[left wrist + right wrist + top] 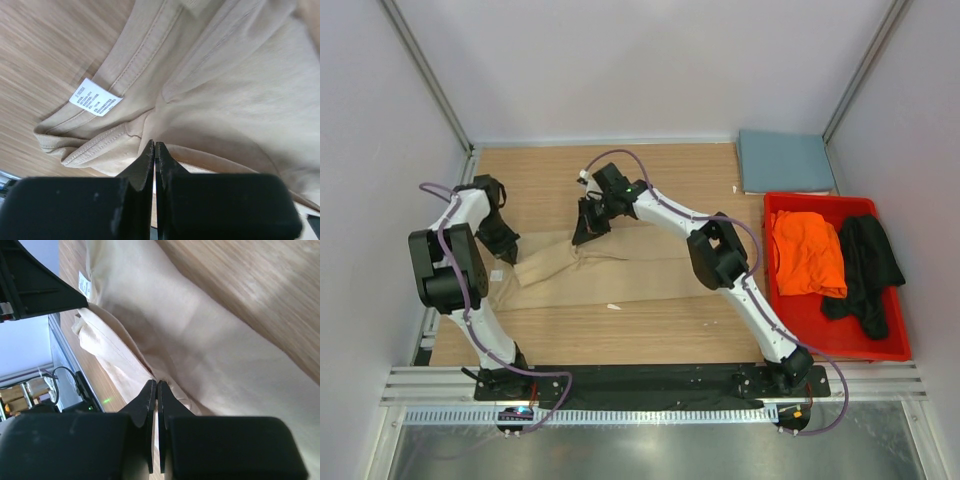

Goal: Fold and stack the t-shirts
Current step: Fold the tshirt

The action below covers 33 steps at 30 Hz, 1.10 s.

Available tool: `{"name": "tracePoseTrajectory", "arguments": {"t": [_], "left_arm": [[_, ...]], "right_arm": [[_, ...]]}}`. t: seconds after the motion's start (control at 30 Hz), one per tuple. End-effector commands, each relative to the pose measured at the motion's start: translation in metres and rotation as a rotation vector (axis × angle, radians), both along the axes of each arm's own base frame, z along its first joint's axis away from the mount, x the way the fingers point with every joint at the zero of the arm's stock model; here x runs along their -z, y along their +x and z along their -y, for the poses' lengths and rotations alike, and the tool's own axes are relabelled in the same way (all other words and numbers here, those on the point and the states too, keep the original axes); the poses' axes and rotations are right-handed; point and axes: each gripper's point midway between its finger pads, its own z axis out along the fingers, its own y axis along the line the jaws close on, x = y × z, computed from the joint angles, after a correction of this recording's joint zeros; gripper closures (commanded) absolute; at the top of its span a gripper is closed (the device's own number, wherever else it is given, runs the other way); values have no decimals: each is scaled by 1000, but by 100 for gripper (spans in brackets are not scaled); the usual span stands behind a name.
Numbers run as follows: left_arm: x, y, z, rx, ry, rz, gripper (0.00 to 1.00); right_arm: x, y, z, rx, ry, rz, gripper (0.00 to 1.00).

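Robotics laboratory test cell. Evidence: left arm (450, 270) and right arm (720, 255) bolted to a black base plate (650, 381) at bottom centre; aluminium rail (880, 385) and slotted cable duct (650, 415) beneath; plain white enclosure walls (620, 60) across the top.

Right gripper (156, 387) bottom centre, black fingertips pinched on fold of tan-beige cloth t-shirt (200, 340); wooden table (260, 290) upper right.

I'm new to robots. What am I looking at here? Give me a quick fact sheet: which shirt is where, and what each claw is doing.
Table: tan t-shirt, lying in a long, partly folded strip
Left claw: shut, pinching the tan t-shirt's left end
Right claw: shut, pinching a fold in its middle
Red bin: orange t-shirt and black t-shirt, crumpled inside
Far right corner: blue-grey box or board, lying flat
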Motion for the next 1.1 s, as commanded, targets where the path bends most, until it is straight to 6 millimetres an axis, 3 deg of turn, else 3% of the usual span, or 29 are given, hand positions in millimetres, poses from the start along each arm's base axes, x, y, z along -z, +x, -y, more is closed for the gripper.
{"name": "tracePoseTrajectory", "arguments": {"t": [0.0, 0.2, 0.3, 0.37, 0.4, 0.53, 0.67, 0.73, 0.77, 0.87, 1.07], "left_arm": [[-9, 22, -10, 16, 36, 52, 100], [-7, 28, -12, 23, 36, 40, 100], [-7, 28, -16, 27, 53, 39, 98], [-16, 31, -21, 36, 91, 63, 85], [-21, 30, -24, 37, 112, 67, 71], [-50, 35, -23, 71, 151, 153, 53], [-63, 35, 9, 129, 87, 212, 53], [-58, 37, 28, 158, 17, 235, 57], [-57, 38, 47, 185, -50, 249, 58], [-46, 45, 76, 217, -145, 270, 64], [-38, 62, 123, 285, -293, 297, 69]], "right_arm": [[-15, 10, -9, 9, 64, 11, 93], [-12, 5, -6, 6, 60, -18, 89], [-14, 6, -4, 9, 60, -21, 78], [-23, 11, -1, 30, 64, -21, 68], [-26, 13, 2, 44, 58, -31, 66], [-45, 20, 17, 98, 71, -63, 60], [-40, 18, 25, 126, 75, -120, 62], [-33, 15, 24, 128, 85, -148, 66], [-32, 14, 24, 131, 89, -155, 72], [-28, 11, 20, 139, 110, -199, 87], [-17, -2, 8, 108, 125, -248, 94]]}}
